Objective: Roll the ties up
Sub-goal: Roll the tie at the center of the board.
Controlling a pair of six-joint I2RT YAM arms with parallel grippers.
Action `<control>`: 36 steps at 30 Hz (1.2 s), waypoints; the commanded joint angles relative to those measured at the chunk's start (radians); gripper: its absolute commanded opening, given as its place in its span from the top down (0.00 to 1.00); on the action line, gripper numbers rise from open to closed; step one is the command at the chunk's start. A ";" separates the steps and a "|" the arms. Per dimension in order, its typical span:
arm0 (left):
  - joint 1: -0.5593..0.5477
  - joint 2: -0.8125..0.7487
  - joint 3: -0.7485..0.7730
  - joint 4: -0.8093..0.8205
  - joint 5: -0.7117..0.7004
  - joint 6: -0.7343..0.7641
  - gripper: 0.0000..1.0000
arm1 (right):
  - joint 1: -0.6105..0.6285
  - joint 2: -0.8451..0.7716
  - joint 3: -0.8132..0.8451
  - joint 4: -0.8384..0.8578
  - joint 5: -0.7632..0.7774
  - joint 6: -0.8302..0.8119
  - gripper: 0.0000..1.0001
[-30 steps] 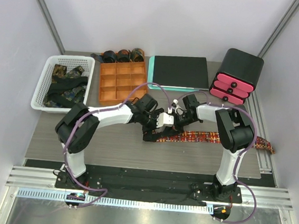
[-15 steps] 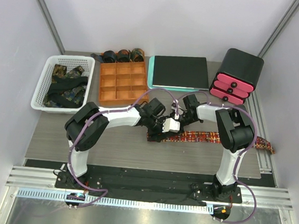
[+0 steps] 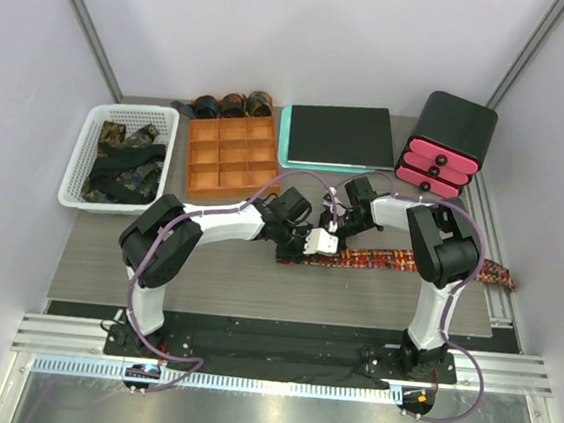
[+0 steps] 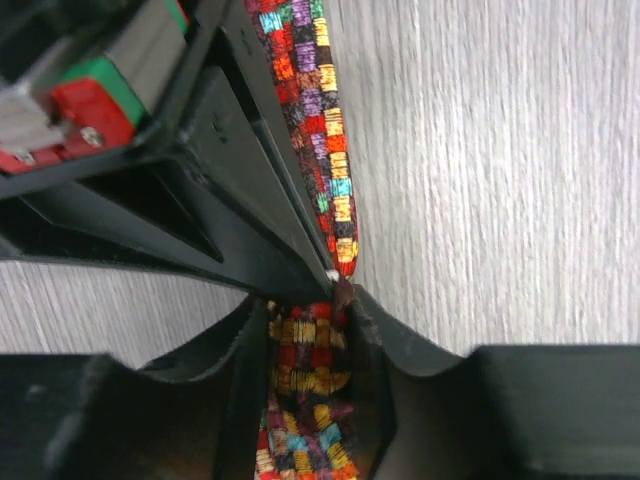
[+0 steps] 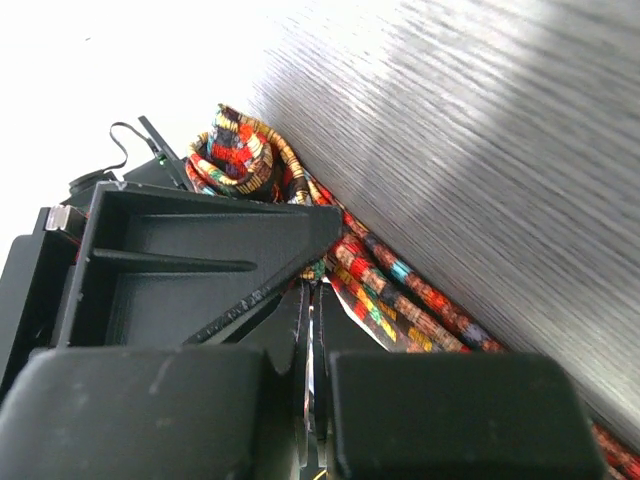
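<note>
Left pincer (image 4: 308,330) has slid rightward and narrowed, now seemingly clamped on the coiled end of the checked tie (image 3: 397,260); right pincer (image 5: 312,310) together beside it; we see the rest stretched rightward along the surface (image 3: 205,279).

From above, you can't see the rolled end of the checked tie (image 3: 397,260). The left gripper (image 3: 319,245) and the right gripper (image 3: 335,225) sit on top of it. The right arm (image 3: 438,249) covers a bit of the tie too. The dark ties (image 3: 122,161) in the white basket (image 3: 81,142) are too small for you to count.

In the left wrist view, the tie runs off the top and bottom edges.

In the right wrist view, the top left corner is washed out white. The table (image 5: 520,120) far off is blurry. You can't tell if the right gripper's fingers pinch any cloth.
</note>
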 commanded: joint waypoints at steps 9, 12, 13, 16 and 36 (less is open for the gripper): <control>0.074 -0.118 -0.035 -0.107 0.020 -0.012 0.26 | -0.004 -0.011 -0.002 -0.005 0.067 -0.065 0.99; 0.086 -0.147 -0.054 -0.110 0.039 -0.014 0.25 | -0.004 0.000 -0.002 -0.008 0.097 -0.072 0.99; 0.086 -0.153 -0.061 -0.106 0.047 -0.014 0.24 | -0.004 0.003 0.003 -0.008 0.104 -0.073 0.99; 0.087 -0.160 -0.084 -0.076 0.051 -0.031 0.24 | -0.003 0.017 0.000 -0.012 0.129 -0.076 0.99; 0.087 -0.092 -0.014 -0.133 0.065 -0.029 0.29 | 0.014 0.049 0.012 0.018 0.118 -0.038 0.99</control>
